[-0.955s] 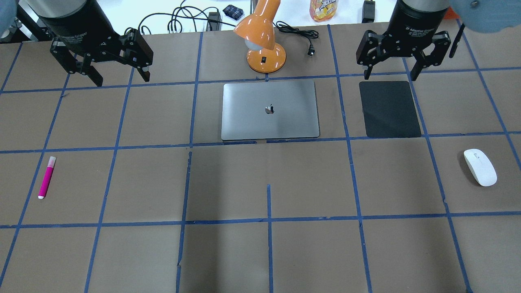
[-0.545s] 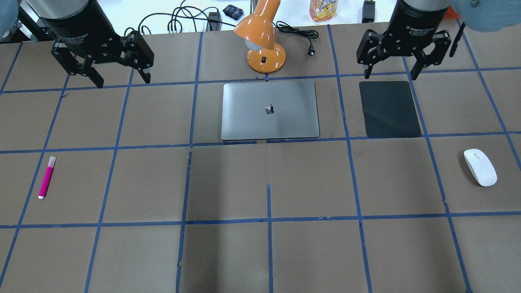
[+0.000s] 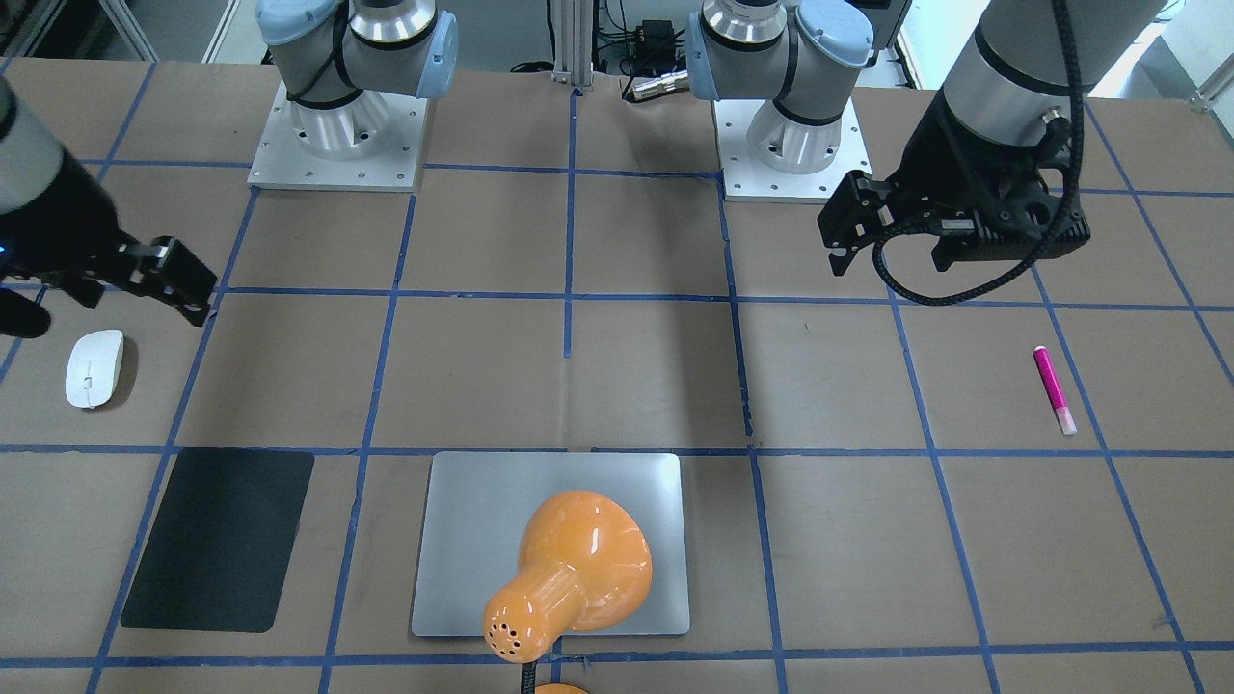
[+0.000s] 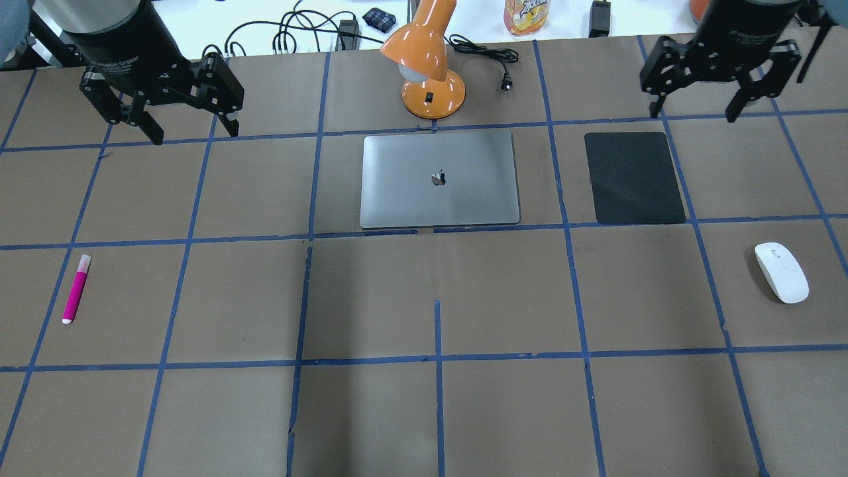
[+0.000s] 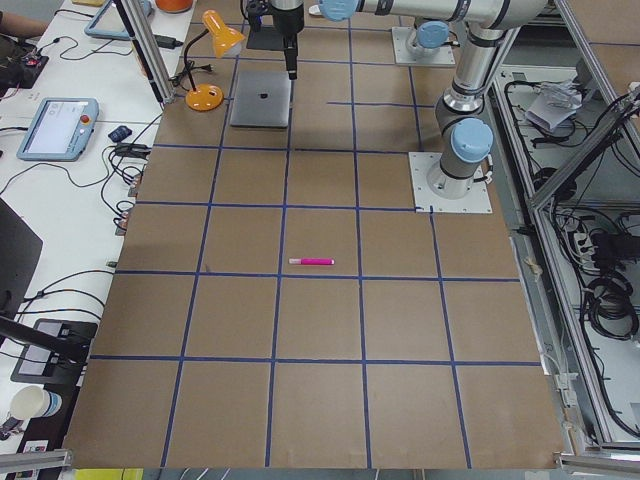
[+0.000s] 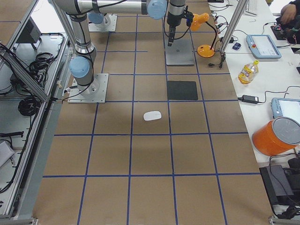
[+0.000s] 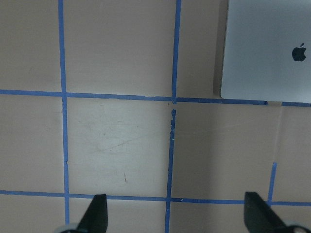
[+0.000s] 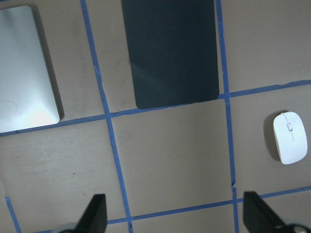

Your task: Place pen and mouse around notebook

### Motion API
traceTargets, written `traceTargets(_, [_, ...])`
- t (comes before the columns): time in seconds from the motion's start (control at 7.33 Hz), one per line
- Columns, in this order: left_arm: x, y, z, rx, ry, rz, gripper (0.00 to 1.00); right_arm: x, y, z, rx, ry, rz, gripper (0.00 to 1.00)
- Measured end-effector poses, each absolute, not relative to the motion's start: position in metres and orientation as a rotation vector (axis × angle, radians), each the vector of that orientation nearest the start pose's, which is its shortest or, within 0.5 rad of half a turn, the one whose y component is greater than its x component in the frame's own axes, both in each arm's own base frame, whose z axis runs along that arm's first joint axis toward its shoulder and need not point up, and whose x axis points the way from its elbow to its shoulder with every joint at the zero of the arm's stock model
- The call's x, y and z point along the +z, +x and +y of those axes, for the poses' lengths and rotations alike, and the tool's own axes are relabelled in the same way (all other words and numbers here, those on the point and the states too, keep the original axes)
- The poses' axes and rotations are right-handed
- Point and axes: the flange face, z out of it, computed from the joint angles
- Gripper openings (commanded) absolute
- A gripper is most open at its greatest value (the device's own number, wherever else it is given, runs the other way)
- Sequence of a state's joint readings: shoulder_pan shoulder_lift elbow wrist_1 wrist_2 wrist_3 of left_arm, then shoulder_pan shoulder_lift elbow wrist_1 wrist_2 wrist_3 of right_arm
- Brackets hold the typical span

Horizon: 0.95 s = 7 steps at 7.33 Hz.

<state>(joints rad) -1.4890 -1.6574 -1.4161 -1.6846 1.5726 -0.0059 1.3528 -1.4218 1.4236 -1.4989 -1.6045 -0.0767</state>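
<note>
A clear plastic bottle (image 4: 527, 16) stands at the top edge of the overhead view. It holds a yellow-orange drink. In the lower left corner of the left side view sits a white cup (image 5: 30, 403), but it is too small to see what is in it.

The table (image 4: 371, 298) is flat and brown, and lines of blue tape (image 4: 438, 358) cut it into squares. The notebook (image 4: 439, 179) lies flat in the upper middle of the overhead view. It is a smooth, shiny silver-grey slab with round corners. A shiny orange lamp (image 4: 427, 59) stands just above it in the frame. A dull black mat (image 4: 634, 177) lies to its right, not touching it.

The pen (image 4: 76, 289) is slim and bright pink with a pale end. It lies at the left edge, far from the notebook. The mouse (image 4: 782, 272) is a smooth white oval near the right edge, also far from the notebook.

The left gripper (image 4: 194, 132) hangs in the upper left with its fingers spread wide and nothing between them. The right gripper (image 4: 692, 116) hangs in the upper right, spread wide too and holding nothing.
</note>
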Motion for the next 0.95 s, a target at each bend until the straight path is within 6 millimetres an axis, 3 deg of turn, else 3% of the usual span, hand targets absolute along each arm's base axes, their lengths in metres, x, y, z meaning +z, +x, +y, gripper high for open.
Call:
traceTargets(0.14, [0.496, -0.062, -0.541, 0.108, -0.187, 3.136, 1.0, 0.468, -0.037, -0.56, 0.148, 0.145, 3.146, 1.0])
traceTargets(0.41, [0.452, 0.018, -0.562, 0.193, -0.205, 3.12, 1.0, 0.424, -0.119, -0.545, 0.145, -0.05, 3.129, 1.0])
traceTargets(0.68, [0.393, 0.106, -0.583, 0.185, -0.133, 2.976, 1.0, 0.342, -0.202, -0.513, 0.076, -0.147, 3.127, 1.0])
traceTargets(0.82, [0.363, 0.145, -0.58, 0.224, -0.137, 2.968, 1.0, 0.296, -0.227, -0.496, 0.055, -0.178, 3.117, 1.0])
traceTargets(0.95, [0.337, 0.179, -0.573, 0.244, -0.126, 2.993, 1.0, 0.261, -0.238, -0.481, 0.049, -0.204, 3.096, 1.0])
